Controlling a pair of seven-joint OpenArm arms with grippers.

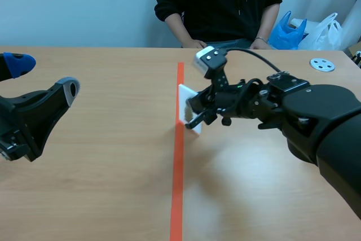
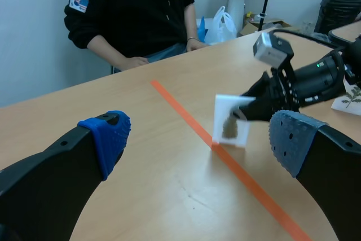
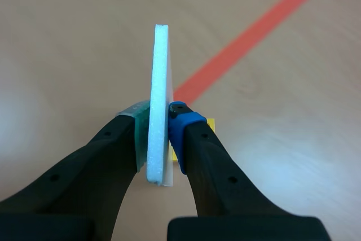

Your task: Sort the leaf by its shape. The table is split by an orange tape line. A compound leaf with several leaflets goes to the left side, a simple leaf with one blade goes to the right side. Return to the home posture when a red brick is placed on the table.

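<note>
Here the one light wooden table (image 1: 101, 196) carries a single orange tape line (image 1: 178, 184). Of two grippers, the right gripper (image 3: 159, 123) is clamped on one thin white foam card (image 3: 159, 83), upright over the line. Its leaf is too blurred to tell. The left gripper (image 2: 200, 139) stands with fingers wide apart. A second white card with a dark leaf sprig (image 2: 350, 99) lies flat, well apart.

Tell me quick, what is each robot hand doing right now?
Left gripper: open, empty.
Right gripper: shut on the white card.
</note>
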